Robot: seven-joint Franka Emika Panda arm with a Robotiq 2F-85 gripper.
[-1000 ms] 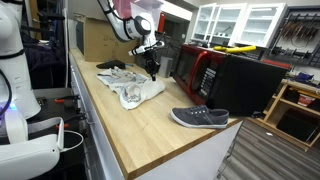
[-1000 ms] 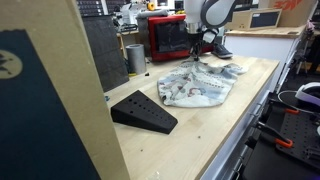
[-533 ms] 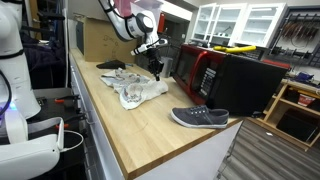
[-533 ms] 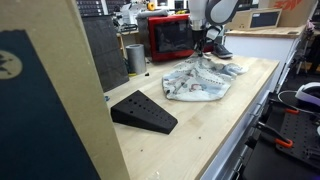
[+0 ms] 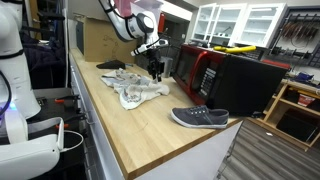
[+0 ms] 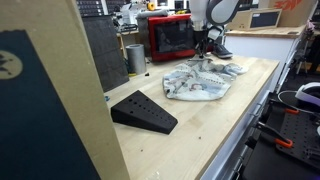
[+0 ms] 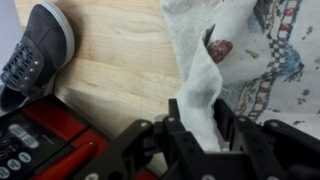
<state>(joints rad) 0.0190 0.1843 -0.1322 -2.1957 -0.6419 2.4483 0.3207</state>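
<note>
Your gripper is partly open around a raised fold of the patterned white cloth, which stands up between the fingers in the wrist view. The rest of the cloth lies crumpled on the wooden table, near the red microwave. A grey shoe sits well apart from it, further along the table.

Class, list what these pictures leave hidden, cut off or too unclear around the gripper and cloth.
Wrist view: the cloth is cut off by the top and right edges; its fold covers the inner pads of the gripper.
Wrist view: the shoe runs off the left edge.
In both exterior views the cloth's print is too small to read.
In an exterior view a brown panel hides what lies behind.
</note>
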